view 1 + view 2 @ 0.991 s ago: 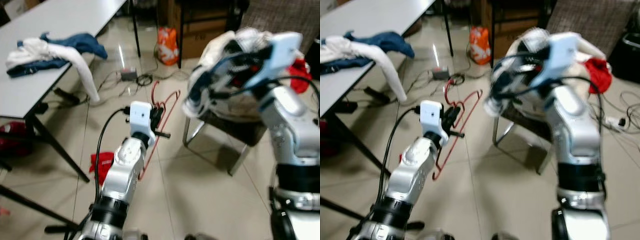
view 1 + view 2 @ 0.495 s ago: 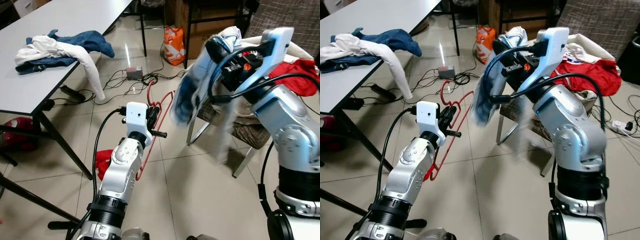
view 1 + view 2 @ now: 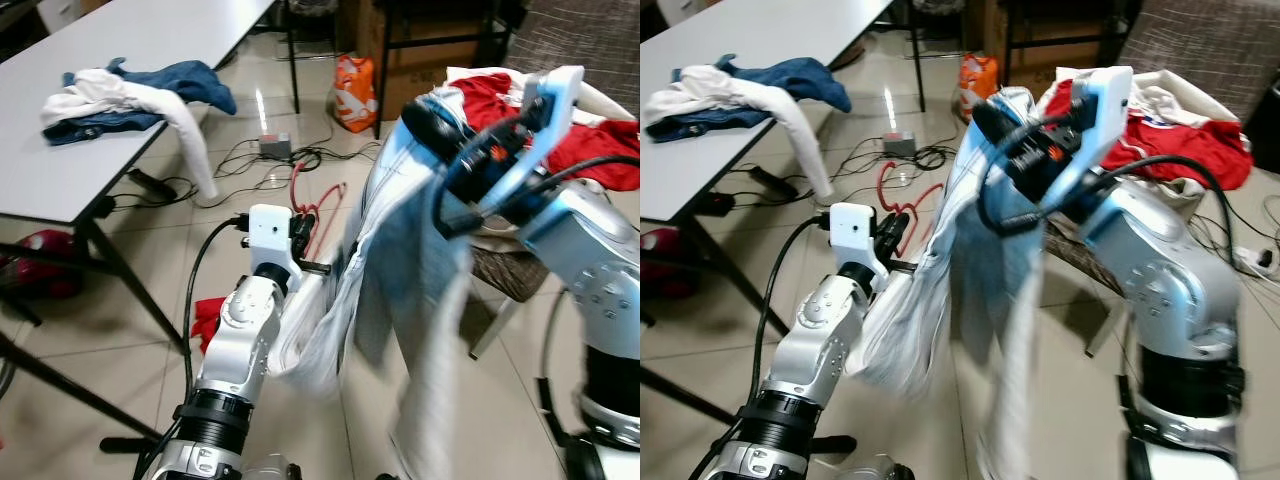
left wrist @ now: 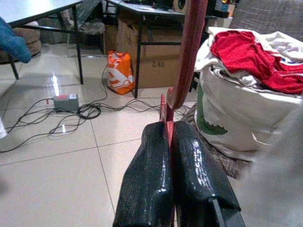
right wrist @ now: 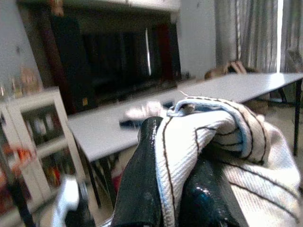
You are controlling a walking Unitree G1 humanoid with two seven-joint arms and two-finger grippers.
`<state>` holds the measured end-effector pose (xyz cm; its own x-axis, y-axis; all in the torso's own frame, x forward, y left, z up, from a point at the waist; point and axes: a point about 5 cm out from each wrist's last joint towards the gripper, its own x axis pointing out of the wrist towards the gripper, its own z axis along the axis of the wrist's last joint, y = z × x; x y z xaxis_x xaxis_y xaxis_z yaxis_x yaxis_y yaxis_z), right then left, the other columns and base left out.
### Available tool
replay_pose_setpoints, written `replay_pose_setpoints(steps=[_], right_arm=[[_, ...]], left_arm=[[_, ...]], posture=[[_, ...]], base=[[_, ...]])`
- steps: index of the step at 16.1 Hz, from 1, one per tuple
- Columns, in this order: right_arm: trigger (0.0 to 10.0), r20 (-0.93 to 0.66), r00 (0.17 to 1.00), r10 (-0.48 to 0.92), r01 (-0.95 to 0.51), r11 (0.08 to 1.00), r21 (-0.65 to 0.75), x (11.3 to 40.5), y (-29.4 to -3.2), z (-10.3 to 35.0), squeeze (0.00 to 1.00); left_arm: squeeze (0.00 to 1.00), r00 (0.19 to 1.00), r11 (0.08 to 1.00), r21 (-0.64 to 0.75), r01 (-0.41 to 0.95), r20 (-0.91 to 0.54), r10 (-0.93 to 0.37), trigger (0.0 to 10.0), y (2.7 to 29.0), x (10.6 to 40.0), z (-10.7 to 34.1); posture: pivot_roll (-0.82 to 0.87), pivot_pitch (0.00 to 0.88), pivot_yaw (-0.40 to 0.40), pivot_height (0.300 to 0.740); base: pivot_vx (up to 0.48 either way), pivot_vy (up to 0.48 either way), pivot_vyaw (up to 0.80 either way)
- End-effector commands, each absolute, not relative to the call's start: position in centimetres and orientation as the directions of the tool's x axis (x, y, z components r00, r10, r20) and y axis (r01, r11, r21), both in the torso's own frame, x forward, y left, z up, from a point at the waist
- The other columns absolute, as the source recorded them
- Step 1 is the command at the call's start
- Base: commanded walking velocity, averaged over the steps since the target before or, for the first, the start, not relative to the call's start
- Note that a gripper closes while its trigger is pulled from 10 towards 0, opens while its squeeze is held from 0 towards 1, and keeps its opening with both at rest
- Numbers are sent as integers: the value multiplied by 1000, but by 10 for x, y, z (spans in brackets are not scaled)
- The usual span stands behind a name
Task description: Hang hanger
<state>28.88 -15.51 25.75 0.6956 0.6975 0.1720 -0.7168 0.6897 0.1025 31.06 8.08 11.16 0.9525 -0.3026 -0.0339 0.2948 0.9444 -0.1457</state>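
A: Where is the hanger [image 4: 188, 56] now?

B: Pinched in the left gripper [image 4: 171, 137], whose black fingers are pressed tight on its thin red wire, low and in front of the robot. Its hook end rises above the fingers in the left wrist view. From the head views most of it is hidden behind the garment [image 3: 400, 290], so how the frame is tilted is hard to say.

A: And the right gripper [image 5: 177, 156]?

B: Clamped on a bunched fold of that garment, raised above and to the right of the hanger. The cloth hangs down from it in a long drape that falls against the left arm.

A: What would make this step go well?

B: Probably lifting the cloth clear of the hanger first, then finding the neck opening and easing one wire shoulder into it. The left grip looks narrow, so the hanger could swivel if the cloth drags on it; slow, light pulls would suit.

A: What is the stuff like?

B: The garment is soft and limp, pale blue and white, woven denim with thin dark stitching at the edge. The hanger is stiff, slim, smooth red wire. Behind it, a chair [image 3: 495, 275] carries a heap of red and white clothes [image 3: 1160, 125]; to the hanger's left, a white table [image 3: 120, 30] holds more cloth [image 3: 130, 90].
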Motion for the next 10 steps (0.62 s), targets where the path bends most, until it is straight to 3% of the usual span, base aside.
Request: replay_pose_setpoints(steps=[1, 3, 4, 5, 7, 10], right_arm=[[0, 135, 699, 702, -711, 702, 37, 288, -163, 251, 0], [0, -4, 742, 670, -666, 737, -118, 293, -178, 230, 0], [0, -140, 779, 611, -622, 724, -298, 297, -194, 208, 0], [0, -164, 781, 602, -619, 713, -330, 297, -197, 203, 0], [0, -227, 789, 571, -607, 665, -434, 299, -205, 187, 0], [0, -329, 747, 578, -645, 507, -572, 297, -213, 158, 0]], left_arm=[[0, 956, 947, -143, 286, -22, -292, 10000, 82, 314, 115], [0, 955, 947, -140, 290, -23, -296, 10000, 82, 314, 115], [0, 955, 947, -135, 292, -23, -297, 10000, 82, 316, 115], [0, 955, 947, -132, 291, -20, -296, 10000, 83, 317, 116], [0, 955, 949, -116, 292, -8, -295, 10000, 84, 320, 119], [0, 951, 947, -82, 310, 35, -308, 10000, 89, 327, 131]], posture=[[-80, 0, 62, 740], [-85, 0, 66, 740], [-87, 0, 69, 740], [-87, 0, 69, 740], [-86, 0, 71, 740], [-82, 0, 75, 740]], base=[[0, 0, 0], [0, 0, 0], [0, 0, 0], [0, 0, 0], [0, 0, 0], [0, 0, 0]])
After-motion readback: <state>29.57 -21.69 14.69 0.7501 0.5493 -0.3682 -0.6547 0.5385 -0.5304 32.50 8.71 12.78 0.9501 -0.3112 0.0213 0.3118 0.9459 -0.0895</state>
